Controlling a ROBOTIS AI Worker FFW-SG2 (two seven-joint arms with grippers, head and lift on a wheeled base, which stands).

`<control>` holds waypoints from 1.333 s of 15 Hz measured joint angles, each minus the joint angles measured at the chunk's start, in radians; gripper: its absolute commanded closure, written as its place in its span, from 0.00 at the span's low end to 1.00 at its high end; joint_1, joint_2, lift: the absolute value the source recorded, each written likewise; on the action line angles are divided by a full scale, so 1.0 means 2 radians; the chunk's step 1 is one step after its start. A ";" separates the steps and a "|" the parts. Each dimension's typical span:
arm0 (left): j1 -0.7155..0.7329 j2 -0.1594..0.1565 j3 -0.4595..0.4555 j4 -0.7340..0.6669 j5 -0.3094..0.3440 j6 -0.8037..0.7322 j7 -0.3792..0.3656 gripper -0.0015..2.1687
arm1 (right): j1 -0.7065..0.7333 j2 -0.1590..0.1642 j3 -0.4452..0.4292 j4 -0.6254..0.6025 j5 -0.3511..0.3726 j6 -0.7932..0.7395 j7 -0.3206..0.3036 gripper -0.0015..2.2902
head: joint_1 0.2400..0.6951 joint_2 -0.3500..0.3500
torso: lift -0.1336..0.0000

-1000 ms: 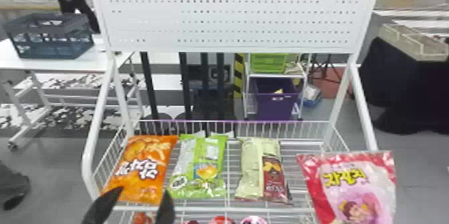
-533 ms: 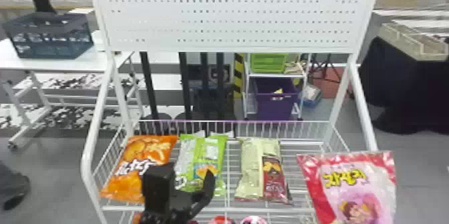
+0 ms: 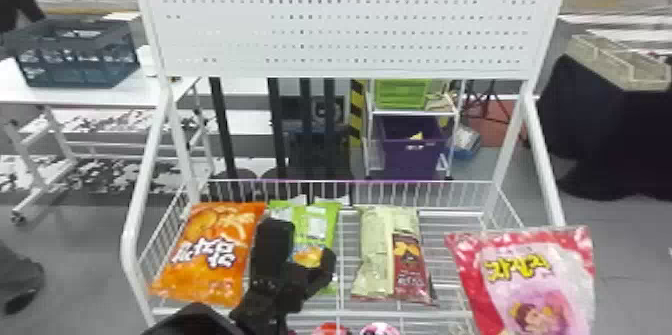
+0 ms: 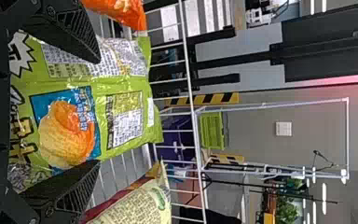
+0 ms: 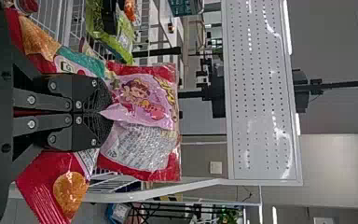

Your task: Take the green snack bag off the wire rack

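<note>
Between wide-spread fingers of L hand [image 4: 98, 111]: green snack bag [image 4: 135, 85], lying on wire rack [image 3: 435, 315]. Straddle prob. lines up a squeeze across its width. R hand [image 5: 103, 113] clamps a fold of pink bag [image 5: 142, 149], prob. for firmer grip.

White wire rack [image 3: 131, 239]: open wire shelf, low wire rim along left, far and right sides. Three bags lie on it in a row. Orange snack bag [image 3: 215, 259] at left; green snack bag [image 3: 317, 226] just beside it; pale green and dark red bag [image 3: 375, 259] right of centre, apart from the green one.
</note>
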 measured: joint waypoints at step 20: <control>0.112 0.031 0.069 -0.174 0.003 0.018 0.012 0.93 | -0.012 -0.002 0.001 0.008 -0.006 0.000 -0.001 0.95 | 0.57 0.50 | 1.00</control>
